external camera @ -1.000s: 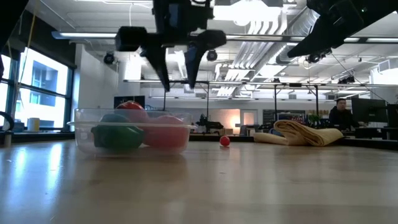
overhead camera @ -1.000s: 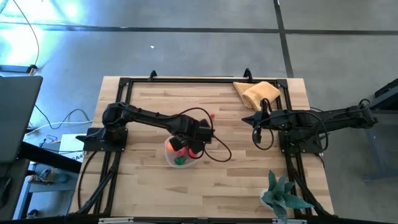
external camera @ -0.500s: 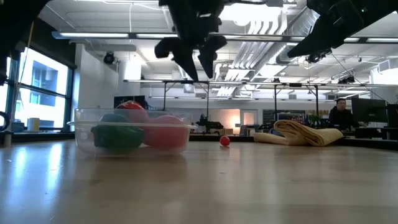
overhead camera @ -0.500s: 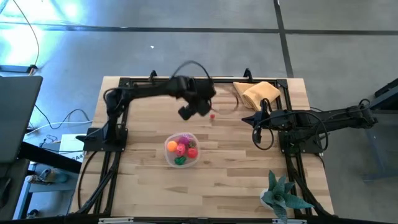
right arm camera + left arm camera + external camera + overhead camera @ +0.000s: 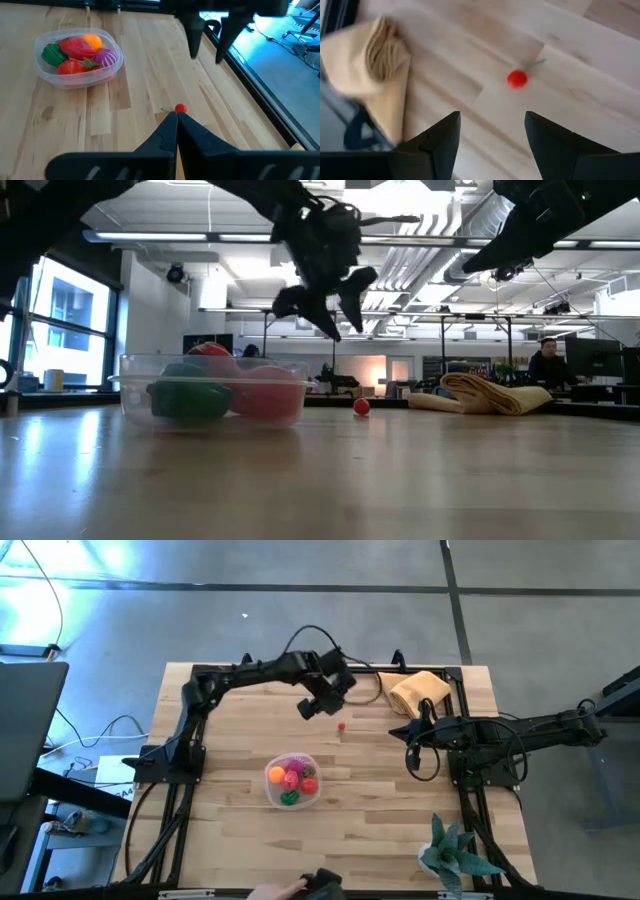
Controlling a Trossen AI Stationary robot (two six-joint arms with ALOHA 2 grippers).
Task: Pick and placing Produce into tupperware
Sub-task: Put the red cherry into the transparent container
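Your left gripper [image 5: 318, 706] hung open and empty above the small red round toy fruit [image 5: 341, 726], which lay well apart from the round clear plastic tupperware [image 5: 291, 781]. A misaligned descent could have nudged it rolling toward the folded tan cloth [image 5: 419, 690]. Your right gripper [image 5: 176, 116] waited shut.

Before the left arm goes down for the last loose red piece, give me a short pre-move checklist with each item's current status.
1. Left gripper open and empty: ok.
2. Small red produce piece lying free on the table, apart from the tan cloth: ok.
3. Left gripper directly above it: not ok, offset to one side.
4. Right gripper shut, parked clear: ok.
5. Tupperware upright, room left: ok.
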